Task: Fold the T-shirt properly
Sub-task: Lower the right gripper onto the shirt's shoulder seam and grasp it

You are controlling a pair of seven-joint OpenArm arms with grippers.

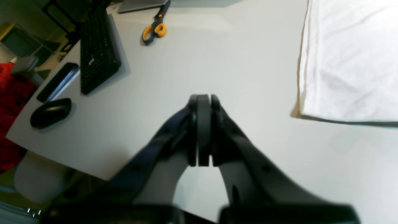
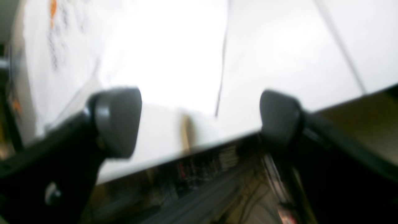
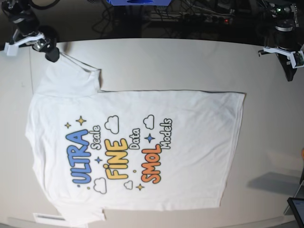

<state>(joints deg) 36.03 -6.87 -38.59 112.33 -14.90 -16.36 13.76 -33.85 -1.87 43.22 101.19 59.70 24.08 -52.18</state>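
Although the right wrist view was heavily blurred, the right gripper (image 2: 199, 121) showed its two pads set wide apart with nothing between them, positioned over the table's edge beside a sleeve of the T-shirt (image 3: 137, 147). In the base view this gripper (image 3: 51, 53) sat at the table's (image 3: 190, 66) far left corner, and whether it touched the sleeve tip could not be told. The T-shirt lay flat and spread out, print side up, covering the left and middle of the table; its near sleeve ran out of the base view at the near edge, and the neck opening could not be made out. The left gripper (image 1: 203, 130) had its jaws pressed together, holding nothing, above bare table well apart from the shirt's hem. In the base view it (image 3: 289, 71) hung at the far right corner, its tips dark and hard to resolve. Bare table remained along the far edge and the right side. A keyboard (image 1: 98, 49), mouse (image 1: 50, 112), phone (image 1: 58, 81) and scissors (image 1: 155, 28) lay towards one table edge.
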